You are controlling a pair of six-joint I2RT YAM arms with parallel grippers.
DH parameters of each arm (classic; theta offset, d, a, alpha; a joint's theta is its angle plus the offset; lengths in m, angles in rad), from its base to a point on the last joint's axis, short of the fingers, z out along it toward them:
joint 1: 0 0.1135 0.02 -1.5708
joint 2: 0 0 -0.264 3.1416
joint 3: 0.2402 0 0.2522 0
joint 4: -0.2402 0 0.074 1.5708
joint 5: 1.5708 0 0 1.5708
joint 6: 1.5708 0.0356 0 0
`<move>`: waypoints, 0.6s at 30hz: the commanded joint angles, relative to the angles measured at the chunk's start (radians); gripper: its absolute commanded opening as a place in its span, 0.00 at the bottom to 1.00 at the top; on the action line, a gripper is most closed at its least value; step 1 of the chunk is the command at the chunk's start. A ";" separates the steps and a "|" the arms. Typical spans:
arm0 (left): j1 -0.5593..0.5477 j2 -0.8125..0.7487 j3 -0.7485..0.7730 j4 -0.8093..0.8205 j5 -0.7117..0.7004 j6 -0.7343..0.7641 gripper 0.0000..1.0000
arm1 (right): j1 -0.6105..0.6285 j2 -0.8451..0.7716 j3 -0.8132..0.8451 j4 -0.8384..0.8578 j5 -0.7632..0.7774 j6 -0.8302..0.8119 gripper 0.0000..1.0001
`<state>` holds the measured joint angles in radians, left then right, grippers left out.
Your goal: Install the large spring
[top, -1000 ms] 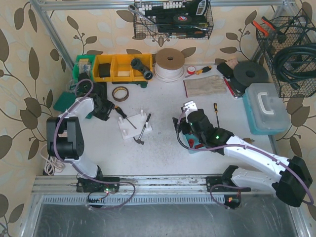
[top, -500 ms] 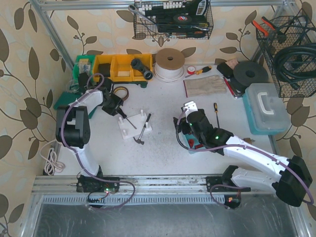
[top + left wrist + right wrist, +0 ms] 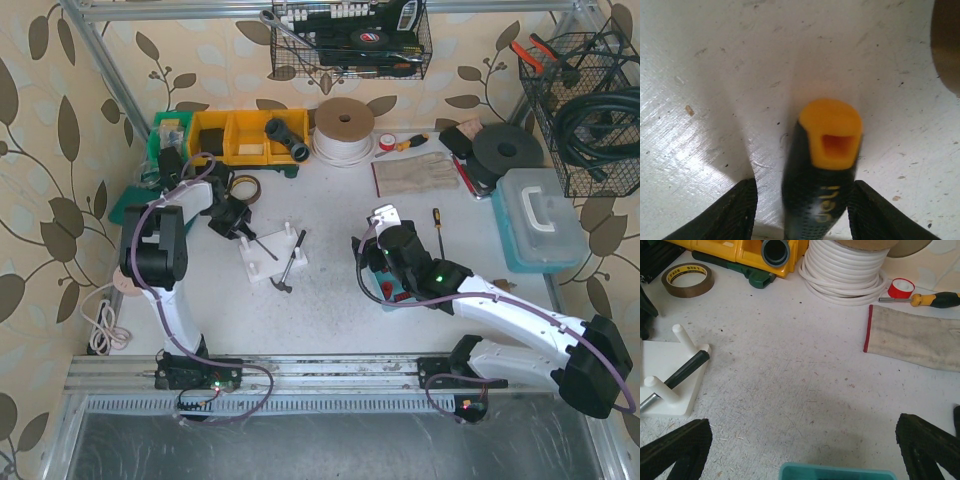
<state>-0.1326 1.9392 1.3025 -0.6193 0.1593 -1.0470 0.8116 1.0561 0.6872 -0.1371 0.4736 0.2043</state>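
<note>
White, scuffed table (image 3: pixel 330 310) under leaf-pattern walls, with tools crowding the back edge. Over the last second the left arm has been swinging in from the table's left margin. The left end effector (image 3: pixel 233 218) is now sitting over the black-and-orange screwdriver (image 3: pixel 826 160), just beside the white pegged fixture (image 3: pixel 268 262). The wrist view is showing its fingers (image 3: pixel 735 212) spread and straddling the handle — not yet clamped. The right end effector (image 3: pixel 805 447) is not moving: it is staying released with nothing between its fingers, hovering over a teal tray (image 3: pixel 835 472). I am finding no sign of the large spring in any view. Judgement — the left arm is going for a tool first, so installation is looking barely begun.
</note>
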 commanded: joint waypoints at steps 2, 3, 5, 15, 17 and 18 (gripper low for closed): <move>-0.011 0.017 0.046 -0.035 0.006 0.007 0.53 | 0.011 -0.007 -0.003 -0.001 0.026 -0.011 0.98; -0.012 0.019 0.050 -0.038 0.003 0.007 0.53 | 0.012 -0.006 -0.003 -0.002 0.028 -0.011 0.98; -0.012 0.029 0.058 -0.045 0.003 0.007 0.53 | 0.013 -0.008 -0.001 -0.005 0.029 -0.011 0.98; -0.013 0.065 0.068 -0.065 -0.003 0.004 0.50 | 0.017 -0.027 -0.005 -0.009 0.043 -0.014 0.98; -0.013 0.066 0.069 -0.068 -0.010 0.004 0.48 | 0.017 -0.030 -0.005 -0.009 0.045 -0.014 0.98; -0.013 0.067 0.069 -0.071 -0.012 0.003 0.47 | 0.018 -0.028 -0.005 -0.010 0.046 -0.014 0.97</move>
<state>-0.1333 1.9789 1.3552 -0.6540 0.1581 -1.0462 0.8223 1.0428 0.6872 -0.1387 0.4923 0.1970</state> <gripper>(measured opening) 0.478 0.977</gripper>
